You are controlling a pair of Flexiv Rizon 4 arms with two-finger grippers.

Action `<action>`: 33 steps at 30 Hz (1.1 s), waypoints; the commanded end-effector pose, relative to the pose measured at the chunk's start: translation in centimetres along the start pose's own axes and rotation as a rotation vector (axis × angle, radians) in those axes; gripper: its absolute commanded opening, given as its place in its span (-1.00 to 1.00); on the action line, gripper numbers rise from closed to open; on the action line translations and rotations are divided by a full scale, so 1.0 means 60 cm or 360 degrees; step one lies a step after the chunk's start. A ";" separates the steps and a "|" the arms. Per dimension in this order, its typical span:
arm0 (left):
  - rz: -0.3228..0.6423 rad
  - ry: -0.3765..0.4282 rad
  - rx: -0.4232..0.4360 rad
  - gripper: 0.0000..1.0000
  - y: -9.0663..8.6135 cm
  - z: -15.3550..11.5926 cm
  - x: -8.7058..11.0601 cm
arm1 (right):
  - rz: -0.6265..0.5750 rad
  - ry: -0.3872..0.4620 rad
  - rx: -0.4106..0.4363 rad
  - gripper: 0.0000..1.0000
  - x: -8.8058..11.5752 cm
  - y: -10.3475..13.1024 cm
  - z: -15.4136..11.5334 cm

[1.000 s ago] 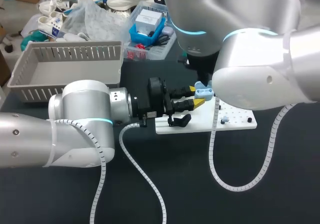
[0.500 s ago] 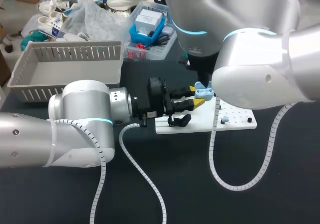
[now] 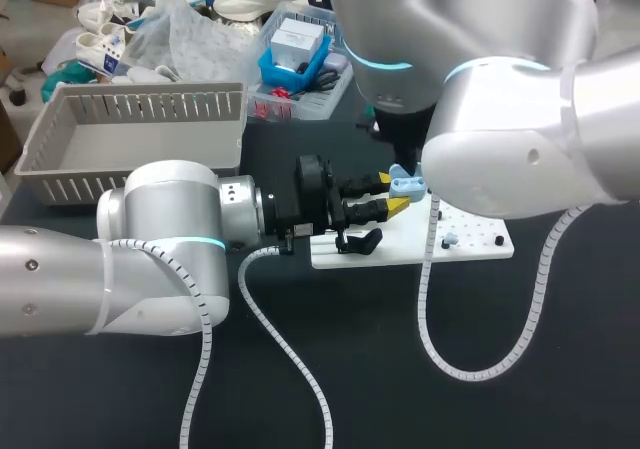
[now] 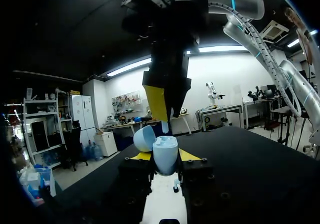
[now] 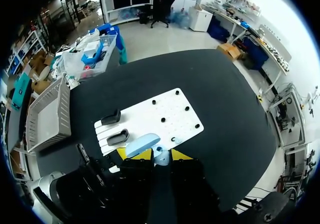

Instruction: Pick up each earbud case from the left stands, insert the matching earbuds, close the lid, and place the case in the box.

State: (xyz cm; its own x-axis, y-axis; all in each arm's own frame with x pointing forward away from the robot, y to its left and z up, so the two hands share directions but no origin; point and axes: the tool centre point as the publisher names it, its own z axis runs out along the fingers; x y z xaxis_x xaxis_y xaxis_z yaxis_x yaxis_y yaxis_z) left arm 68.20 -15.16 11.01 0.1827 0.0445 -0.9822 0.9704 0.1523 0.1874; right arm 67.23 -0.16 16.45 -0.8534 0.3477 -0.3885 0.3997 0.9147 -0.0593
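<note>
The light-blue earbud case point(image 4: 165, 156) is held upright just above the white stand board point(image 3: 470, 241), clamped from both sides by the left end effector point(image 3: 392, 193). Its lid point(image 4: 145, 138) is swung open, presumably so that the cavity is presented upward. At 12 o'clock over it, an earbud point(image 4: 165, 126) appears pinched in the narrowly closed right end effector point(image 5: 161, 155). The raised lid is judged the nearest obstruction. A black stand point(image 5: 118, 137) is seen on the board, and a spiral cable point(image 3: 430, 299) hangs in front of it. The grey box point(image 3: 130, 97) lies at 10 o'clock, well apart.
</note>
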 end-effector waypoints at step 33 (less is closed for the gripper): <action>0.0002 -0.0002 -0.0006 -1.00 -0.001 0.000 0.001 | -0.0008 0.0033 -0.0022 -1.00 0.001 0.009 0.019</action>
State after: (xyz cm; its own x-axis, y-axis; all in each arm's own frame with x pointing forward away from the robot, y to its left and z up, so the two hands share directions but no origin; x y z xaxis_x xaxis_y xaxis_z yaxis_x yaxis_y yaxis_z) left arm 68.19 -15.17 10.99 0.1827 0.0444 -0.9822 0.9704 0.1522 0.1874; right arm 67.64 0.05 15.44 -0.8620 0.3468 -0.3697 0.3903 0.9194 -0.0477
